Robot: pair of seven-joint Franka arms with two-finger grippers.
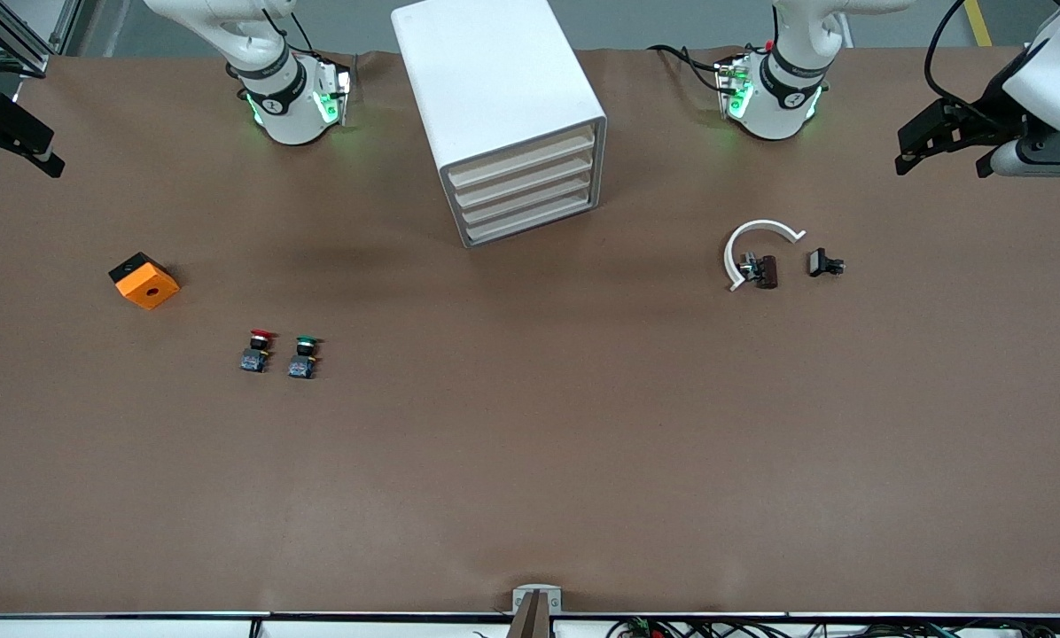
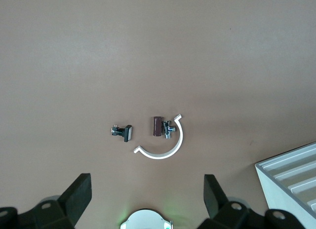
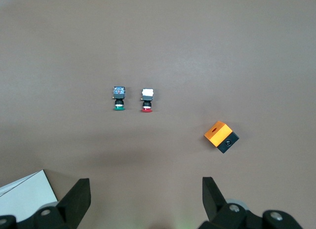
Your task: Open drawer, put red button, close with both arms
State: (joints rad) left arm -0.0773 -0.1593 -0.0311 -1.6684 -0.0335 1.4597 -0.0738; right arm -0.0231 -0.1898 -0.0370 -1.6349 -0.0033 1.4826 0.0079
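The red button (image 1: 259,349) lies on the brown table toward the right arm's end, beside an identical green-capped button (image 1: 303,354). It also shows in the right wrist view (image 3: 146,100). The white drawer cabinet (image 1: 503,115) stands mid-table near the robots' bases, with all its drawers shut. My right gripper (image 1: 25,142) hangs open and empty high above the table's edge at the right arm's end (image 3: 145,199). My left gripper (image 1: 942,155) hangs open and empty high above the left arm's end (image 2: 147,194). Neither touches anything.
An orange cube (image 1: 144,281) lies nearer the table's end than the buttons. A white C-shaped ring (image 1: 760,244), a brown part (image 1: 767,271) and a small black part (image 1: 824,263) lie toward the left arm's end. The cabinet's corner shows in the left wrist view (image 2: 291,179).
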